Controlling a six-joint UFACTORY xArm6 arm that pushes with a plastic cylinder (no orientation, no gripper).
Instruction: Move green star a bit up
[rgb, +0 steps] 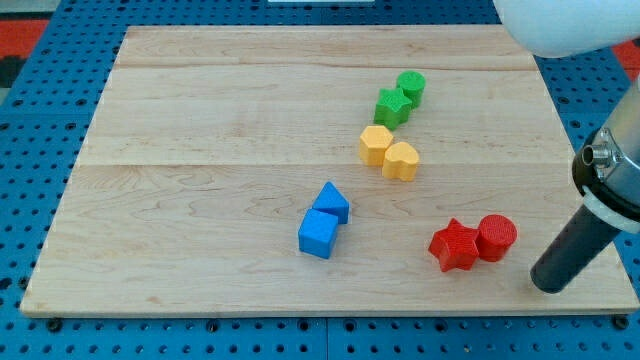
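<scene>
The green star (392, 107) lies on the wooden board (200, 150) at the upper right of centre. A green cylinder (411, 87) touches it at its upper right. My tip (549, 286) is at the board's lower right, far below and to the right of the green star, just right of the red cylinder (496, 238).
A yellow hexagon block (376, 145) and a yellow heart block (401, 161) sit just below the green star. A red star (455, 246) touches the red cylinder. A blue triangular block (332, 203) and a blue cube (319, 234) lie at lower centre.
</scene>
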